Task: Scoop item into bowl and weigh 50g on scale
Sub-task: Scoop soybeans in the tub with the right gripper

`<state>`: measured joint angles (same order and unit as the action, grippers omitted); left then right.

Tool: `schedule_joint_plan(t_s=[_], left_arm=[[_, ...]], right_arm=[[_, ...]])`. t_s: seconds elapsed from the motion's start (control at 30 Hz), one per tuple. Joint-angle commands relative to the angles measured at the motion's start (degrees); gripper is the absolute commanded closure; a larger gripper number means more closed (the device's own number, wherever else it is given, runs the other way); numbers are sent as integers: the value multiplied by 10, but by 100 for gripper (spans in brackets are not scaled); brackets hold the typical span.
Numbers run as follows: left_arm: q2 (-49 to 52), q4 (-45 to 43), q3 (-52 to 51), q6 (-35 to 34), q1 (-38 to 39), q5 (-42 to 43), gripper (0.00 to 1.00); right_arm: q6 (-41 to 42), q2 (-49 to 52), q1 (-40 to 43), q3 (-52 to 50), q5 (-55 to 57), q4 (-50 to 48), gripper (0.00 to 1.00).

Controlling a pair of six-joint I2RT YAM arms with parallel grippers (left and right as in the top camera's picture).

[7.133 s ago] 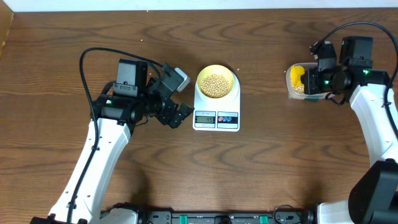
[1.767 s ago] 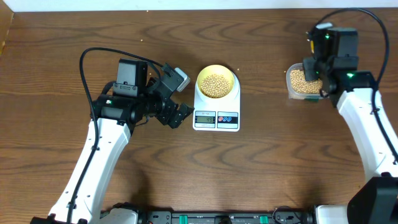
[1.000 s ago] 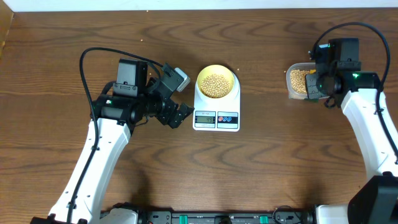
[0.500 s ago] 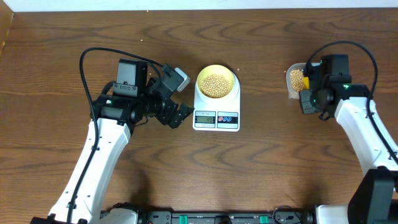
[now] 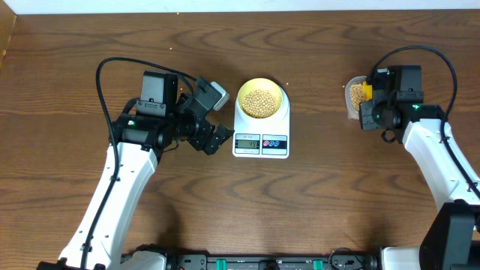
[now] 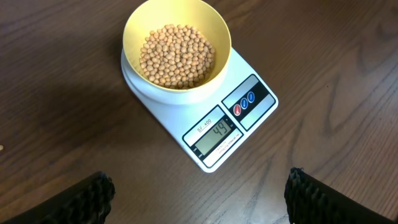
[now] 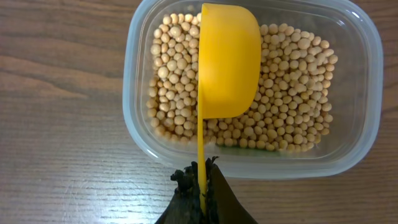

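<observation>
The pale-yellow bowl (image 6: 219, 31) (image 5: 260, 84) stands on the white scale (image 6: 249, 127) (image 5: 261, 142) and holds tan beans (image 6: 177, 55). The display shows 49. My left gripper (image 6: 200, 205) (image 5: 214, 135) hovers open just left of the scale, with nothing between its fingers. My right gripper (image 7: 202, 186) (image 5: 373, 112) is shut on the thin handle of a yellow scoop (image 7: 227, 62) (image 5: 367, 91). The scoop is turned on its side over the beans (image 7: 292, 93) in a clear container. What the scoop holds is hidden.
The clear plastic container (image 7: 357, 56) (image 5: 351, 105) sits at the right of the wooden table (image 5: 322, 187), well apart from the scale. A black cable (image 5: 112, 67) loops over the left arm. A few stray beans lie near the table's far edge.
My right gripper has moved toward the container's near side with the scoop, whose yellow head now shows over the beans. The left arm, bowl and scale have not moved.
</observation>
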<state>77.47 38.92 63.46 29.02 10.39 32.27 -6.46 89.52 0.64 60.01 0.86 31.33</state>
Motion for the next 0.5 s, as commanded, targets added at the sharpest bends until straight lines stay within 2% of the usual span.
schedule_joint_plan(t_s=[0.0,0.23,0.47], left_arm=[[-6,0,5,9,-1,7,10],[-6,0,5,9,-1,7,10],[-6,0,5,9,-1,7,10]], right_arm=[[14,-20,9,-1,-5,-5,99],[17,-96,30,-1,-20,-26,99],[17,-125,68,-1,-182,-28,99]])
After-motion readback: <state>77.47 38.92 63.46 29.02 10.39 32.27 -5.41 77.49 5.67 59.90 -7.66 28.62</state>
